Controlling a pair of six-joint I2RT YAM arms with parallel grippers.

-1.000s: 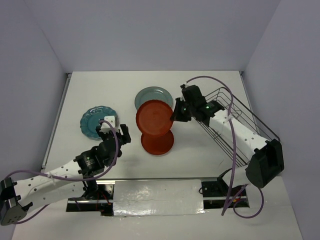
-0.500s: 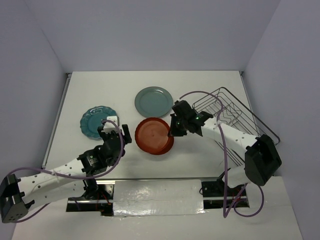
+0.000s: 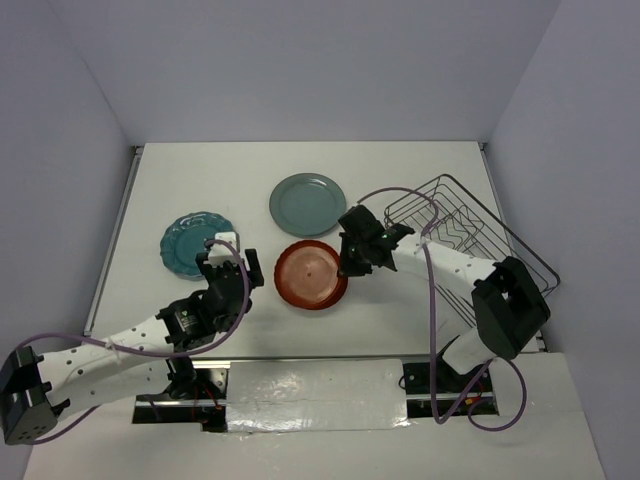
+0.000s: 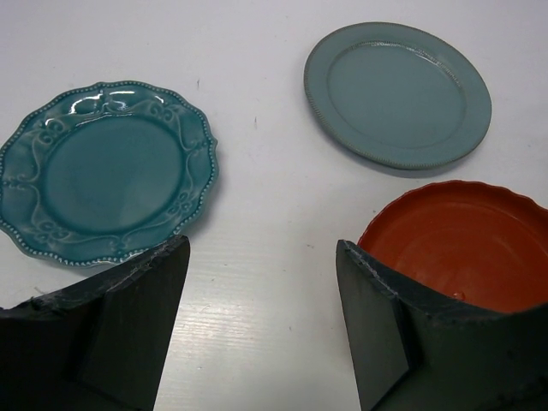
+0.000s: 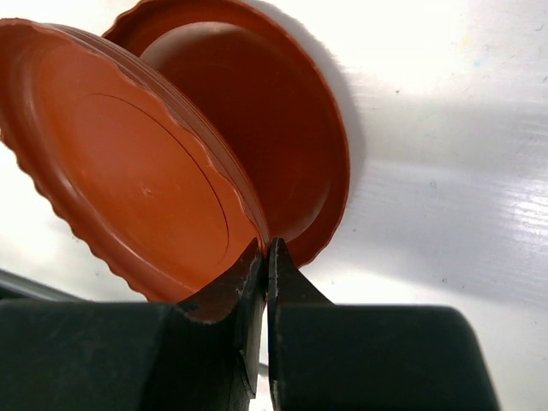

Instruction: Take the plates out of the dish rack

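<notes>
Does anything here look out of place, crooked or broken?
Only one thing: a red-orange plate hangs tilted, pinched at its rim by the right gripper, over a second red-orange plate lying flat on the table. The teal plate and grey-green plate lie flat; no cracks or spills show.

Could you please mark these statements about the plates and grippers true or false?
The right gripper is shut on the rim of a tilted round red-orange plate. True.
The left gripper holds the dark teal scalloped plate. False: it is open and empty; that plate lies on the white table.
The smooth pale grey-green plate stands in the dark wire dish rack. False: it lies flat on the table, outside the rack.
A second red-orange plate lies beneath the held one. True.
</notes>
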